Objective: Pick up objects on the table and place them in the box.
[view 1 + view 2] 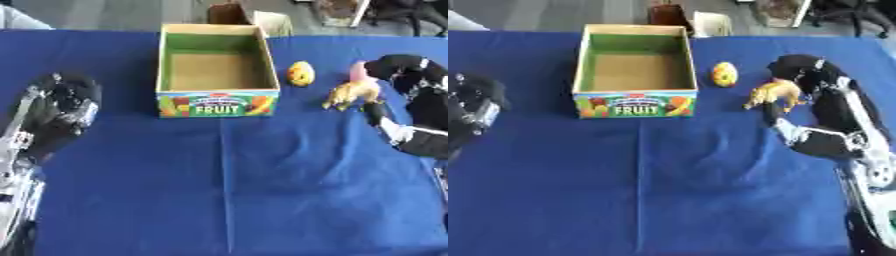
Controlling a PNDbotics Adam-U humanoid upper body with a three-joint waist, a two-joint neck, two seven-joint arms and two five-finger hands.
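Fingers [794, 67] of the right hand [815, 82] curl well above the cloth near a small tan toy animal [773, 93], but the hand is not closed about the toy; the toy rests on the cloth. Just behind the toy, seen only in the left eye view, sits a small pink shape [357, 71] that cannot be made out. A yellow egg-shaped toy with orange marks [724, 74] lies apart from the animal, between it and the open cardboard box with a green inner wall and "FRUIT" printed on its front [218, 104]. The box stands near the far edge of the tabletop, its inside bare. At the left side the left hand [61, 107] is held above the cloth, well apart from the box; whether its fingers are curled or straight cannot be told. A blue cloth [236, 190] covers the tabletop, with a faint fold line down the middle, and the whole near half lies open. Beyond the far edge is grey floor.
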